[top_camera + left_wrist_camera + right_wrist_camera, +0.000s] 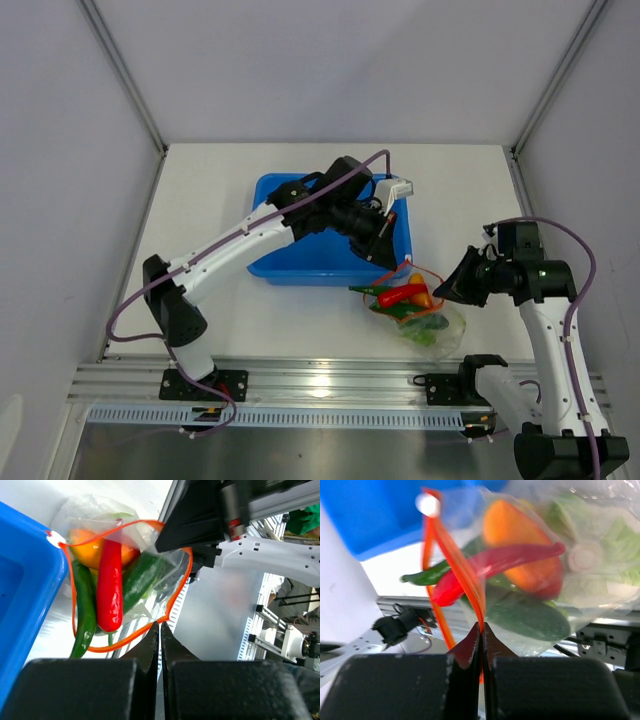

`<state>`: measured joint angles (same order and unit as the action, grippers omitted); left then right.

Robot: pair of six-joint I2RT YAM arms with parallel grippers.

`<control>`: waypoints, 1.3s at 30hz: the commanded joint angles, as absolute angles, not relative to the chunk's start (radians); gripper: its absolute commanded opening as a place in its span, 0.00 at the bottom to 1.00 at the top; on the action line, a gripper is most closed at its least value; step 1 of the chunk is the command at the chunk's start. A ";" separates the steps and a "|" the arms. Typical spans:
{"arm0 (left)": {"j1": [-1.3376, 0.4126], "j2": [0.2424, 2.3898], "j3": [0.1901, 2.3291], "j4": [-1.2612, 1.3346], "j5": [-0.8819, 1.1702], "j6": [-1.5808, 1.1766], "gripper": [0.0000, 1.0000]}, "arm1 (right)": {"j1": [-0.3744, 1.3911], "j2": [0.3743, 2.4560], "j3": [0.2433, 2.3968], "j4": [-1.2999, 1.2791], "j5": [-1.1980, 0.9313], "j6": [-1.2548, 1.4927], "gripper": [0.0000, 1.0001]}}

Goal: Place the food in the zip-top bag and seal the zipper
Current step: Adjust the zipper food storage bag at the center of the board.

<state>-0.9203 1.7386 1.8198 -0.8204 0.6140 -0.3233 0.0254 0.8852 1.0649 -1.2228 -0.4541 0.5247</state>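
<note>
The clear zip-top bag [437, 328] hangs from my right gripper, just off the blue tub's front right corner. It holds a red chili [400, 296], an orange fruit [85, 552], a dark green cucumber [142, 580] and a thin green chili [85, 612]. The mouth, edged by the orange-red zipper [176, 597], gapes open. My left gripper [160, 624] is shut but empty, above the bag's mouth. My right gripper [481, 625] is shut on the zipper [465, 572] at one side, with the chili [505, 562] and cucumber [532, 617] behind it.
The blue tub [300, 225] stands mid-table under the left arm, and its wall [20, 585] is right beside the bag. An aluminium rail [320, 385] runs along the near edge. White walls enclose the table on three sides.
</note>
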 commanded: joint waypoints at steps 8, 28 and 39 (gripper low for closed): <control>-0.910 1.733 1.698 -0.818 0.509 -0.276 0.26 | 0.031 0.822 1.009 -1.262 -0.454 0.440 0.00; -0.910 1.884 1.694 -0.769 0.506 -0.295 0.43 | 0.031 0.750 0.997 -1.230 -0.492 0.525 0.00; -0.920 1.908 1.629 -0.715 0.499 -0.298 0.09 | 0.029 0.744 1.000 -1.216 -0.479 0.543 0.00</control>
